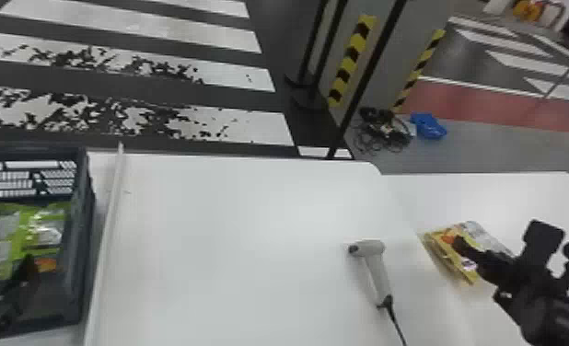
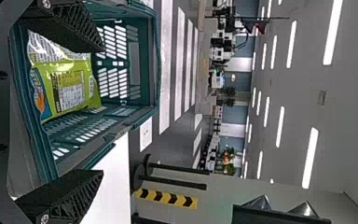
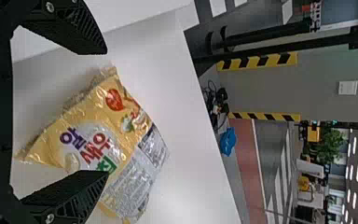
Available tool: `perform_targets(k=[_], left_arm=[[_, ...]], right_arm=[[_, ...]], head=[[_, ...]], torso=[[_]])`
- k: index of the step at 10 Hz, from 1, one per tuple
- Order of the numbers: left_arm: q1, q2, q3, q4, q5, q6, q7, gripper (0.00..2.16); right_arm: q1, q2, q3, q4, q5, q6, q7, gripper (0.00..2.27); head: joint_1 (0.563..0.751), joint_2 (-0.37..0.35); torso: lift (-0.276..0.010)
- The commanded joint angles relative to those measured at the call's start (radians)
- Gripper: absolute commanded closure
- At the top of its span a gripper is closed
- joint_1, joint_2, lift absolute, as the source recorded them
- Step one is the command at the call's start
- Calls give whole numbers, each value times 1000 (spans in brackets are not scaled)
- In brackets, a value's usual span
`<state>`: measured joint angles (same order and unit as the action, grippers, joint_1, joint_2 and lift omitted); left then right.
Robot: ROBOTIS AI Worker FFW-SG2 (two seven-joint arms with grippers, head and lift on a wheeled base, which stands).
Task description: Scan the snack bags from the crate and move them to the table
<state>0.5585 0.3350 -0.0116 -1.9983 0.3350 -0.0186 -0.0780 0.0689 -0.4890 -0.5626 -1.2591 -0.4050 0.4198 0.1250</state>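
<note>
At the left, the dark crate (image 1: 78,239) holds green snack bags (image 1: 26,234). My left gripper (image 1: 9,280) is over the crate's near part; in the left wrist view the same gripper (image 2: 100,109) stands open, with a green bag (image 2: 67,86) lying in the crate (image 2: 156,60) beyond its fingers. A yellow snack bag (image 1: 454,257) rests on the right-hand table, with my right gripper (image 1: 463,253) above it. The right wrist view shows that gripper (image 3: 106,112) open, the yellow bag (image 3: 95,135) lying around and past its fingers. The white scanner (image 1: 375,271) lies mid-table.
A pale raised strip (image 1: 108,230) runs along the white table (image 1: 233,239) beside the crate. The scanner's black cable (image 1: 396,322) trails to the near edge. Black posts stand behind the table, and cables lie on the floor there.
</note>
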Motion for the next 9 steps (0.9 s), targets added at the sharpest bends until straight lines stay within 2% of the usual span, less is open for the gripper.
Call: perform_targets(k=[1, 4, 7, 9], left_arm=[[-12, -2, -5, 12, 1, 0, 0, 70], [-20, -2, -10, 10, 2, 0, 1, 70], [-22, -5, -19, 9, 4, 0, 0, 70], [-22, -4, -24, -7, 4, 0, 4, 66]], right_arm=[[63, 64, -5, -169, -15, 67, 38, 80], [141, 152, 6, -393, -38, 64, 114, 83], [241, 256, 67, -569, -60, -52, 130, 70], [312, 337, 136, -694, -20, -132, 127, 66]], head=[[695, -350], [695, -350], [695, -350], [695, -296]], torso=[[-95], [-95], [-95], [-95]])
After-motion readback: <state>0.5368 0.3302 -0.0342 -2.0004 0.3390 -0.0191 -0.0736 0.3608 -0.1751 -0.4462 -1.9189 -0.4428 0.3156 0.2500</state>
